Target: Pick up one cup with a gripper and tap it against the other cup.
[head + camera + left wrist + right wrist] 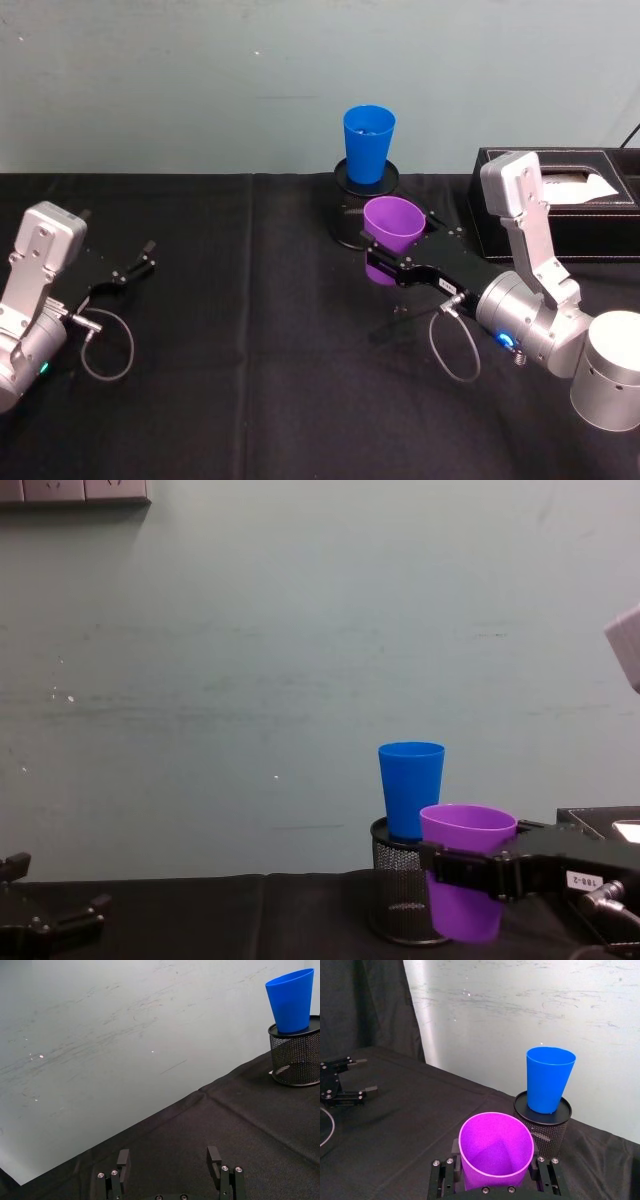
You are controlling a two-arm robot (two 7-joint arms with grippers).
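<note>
The right end effector point(392, 266) grips the purple plastic cup point(393, 224); the left end effector point(135, 262) sits open. A hard bump could topple the perched blue plastic cup point(368, 140).

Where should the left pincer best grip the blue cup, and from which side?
Probably its side wall above the middle, coming level from the robot's left. The blue cup stands upright on the mesh holder and widens upward, so it should not slip down. The open left pincer is on that side; the purple cup in the right pincer blocks the near right.
</note>
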